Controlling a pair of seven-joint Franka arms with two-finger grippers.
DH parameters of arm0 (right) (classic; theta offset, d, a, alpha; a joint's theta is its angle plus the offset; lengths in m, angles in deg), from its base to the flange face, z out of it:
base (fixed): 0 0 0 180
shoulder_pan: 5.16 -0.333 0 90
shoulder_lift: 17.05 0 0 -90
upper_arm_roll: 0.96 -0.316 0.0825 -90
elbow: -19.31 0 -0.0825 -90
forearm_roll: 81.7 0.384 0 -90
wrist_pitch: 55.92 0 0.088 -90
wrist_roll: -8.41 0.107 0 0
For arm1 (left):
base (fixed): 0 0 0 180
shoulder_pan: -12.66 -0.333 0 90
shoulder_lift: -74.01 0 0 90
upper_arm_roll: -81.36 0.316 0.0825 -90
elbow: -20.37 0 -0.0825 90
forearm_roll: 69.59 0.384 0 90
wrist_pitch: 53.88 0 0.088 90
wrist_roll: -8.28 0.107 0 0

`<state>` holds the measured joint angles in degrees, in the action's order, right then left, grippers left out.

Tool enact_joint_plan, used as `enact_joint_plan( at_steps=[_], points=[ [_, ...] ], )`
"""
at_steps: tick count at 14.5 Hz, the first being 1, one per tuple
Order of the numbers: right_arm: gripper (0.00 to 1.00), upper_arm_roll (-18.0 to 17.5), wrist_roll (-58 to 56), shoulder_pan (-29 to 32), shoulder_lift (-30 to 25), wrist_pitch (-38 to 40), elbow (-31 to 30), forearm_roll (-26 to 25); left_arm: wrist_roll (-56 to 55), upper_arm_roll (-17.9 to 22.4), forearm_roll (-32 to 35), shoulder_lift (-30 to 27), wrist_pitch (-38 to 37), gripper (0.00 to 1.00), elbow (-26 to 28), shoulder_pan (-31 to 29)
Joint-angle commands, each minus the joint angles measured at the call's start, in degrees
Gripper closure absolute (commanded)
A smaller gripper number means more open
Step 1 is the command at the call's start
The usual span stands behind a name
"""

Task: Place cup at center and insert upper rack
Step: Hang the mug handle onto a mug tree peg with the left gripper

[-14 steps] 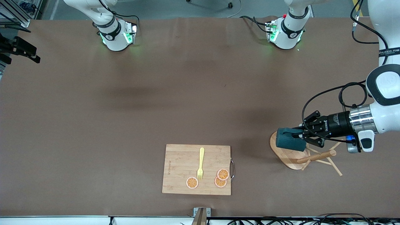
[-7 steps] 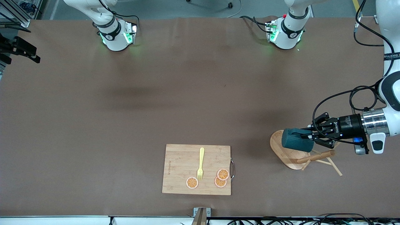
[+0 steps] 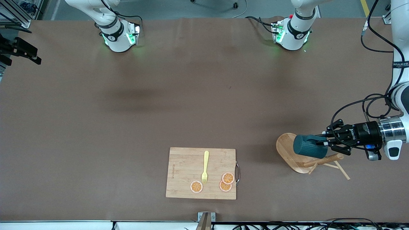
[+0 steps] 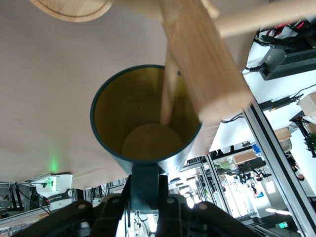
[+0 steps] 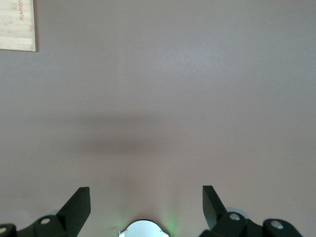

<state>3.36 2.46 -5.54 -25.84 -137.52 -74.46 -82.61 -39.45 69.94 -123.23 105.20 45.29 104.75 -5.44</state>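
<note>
The cup (image 3: 309, 146) is clamped by its handle in your left gripper (image 3: 323, 141), held on its side over the standing upper rack (image 3: 292, 153), with one rack peg (image 4: 169, 86) poking into its yellow inside. Your right gripper (image 5: 146, 206) waits with fingers apart above bare table (image 5: 173, 89), cutting board (image 5: 17, 24) nearby.

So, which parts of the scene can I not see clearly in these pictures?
- Front view: part of the mug tree base, covered by the cup held in the left gripper.
- Left wrist view: gripper fingertips, hidden by the cup's handle.
- Front view: part of the right gripper, outside the frame.
</note>
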Motion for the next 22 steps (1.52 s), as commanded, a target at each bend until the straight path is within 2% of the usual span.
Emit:
enact_joint_plan(
  at_steps=[1,6,9,10,11,12,13,17,22],
  points=[
    [0.00,-0.63,-0.72,0.99,-1.67,-0.32,-1.41,0.29,1.58,-0.45,-2.16,1.41,-1.17,0.99,-0.53,-1.58],
    [0.00,-0.63,-0.72,0.99,-1.58,-0.32,-1.41,0.29,2.64,-0.36,-4.97,3.26,-1.17,0.97,-0.61,-2.81],
    [0.00,-0.63,-0.72,0.99,-1.58,-0.32,-1.41,0.29,2.64,-0.45,-5.68,3.79,-1.17,0.87,-0.61,-3.08],
    [0.00,-0.63,-0.72,0.99,-1.58,-0.32,-1.41,0.29,2.64,-0.36,-5.69,4.14,-1.17,0.74,-0.61,-3.08],
    [0.00,-0.63,-0.72,0.99,-1.58,-0.41,-1.32,0.29,2.55,-0.36,-5.77,4.32,-1.17,0.37,-0.61,-3.08],
    [0.00,-0.63,-0.72,0.99,-1.58,-0.41,-1.32,0.29,2.20,-0.45,-5.69,4.23,-1.17,0.13,-0.61,-3.00],
    [0.00,-0.63,-0.72,0.99,-1.58,-0.32,-1.32,0.29,2.03,-0.45,-5.69,3.88,-1.17,0.00,-0.70,-3.00],
    [0.00,-0.63,-0.72,0.99,-1.58,-0.32,-1.32,0.29,1.94,-0.88,-3.94,-1.64,-1.17,0.00,-0.88,-2.56],
    [0.00,-0.63,-0.72,0.99,-1.58,-0.32,-1.32,0.29,2.38,-3.78,10.90,-10.78,-1.08,0.00,-2.10,-2.03]
  ],
)
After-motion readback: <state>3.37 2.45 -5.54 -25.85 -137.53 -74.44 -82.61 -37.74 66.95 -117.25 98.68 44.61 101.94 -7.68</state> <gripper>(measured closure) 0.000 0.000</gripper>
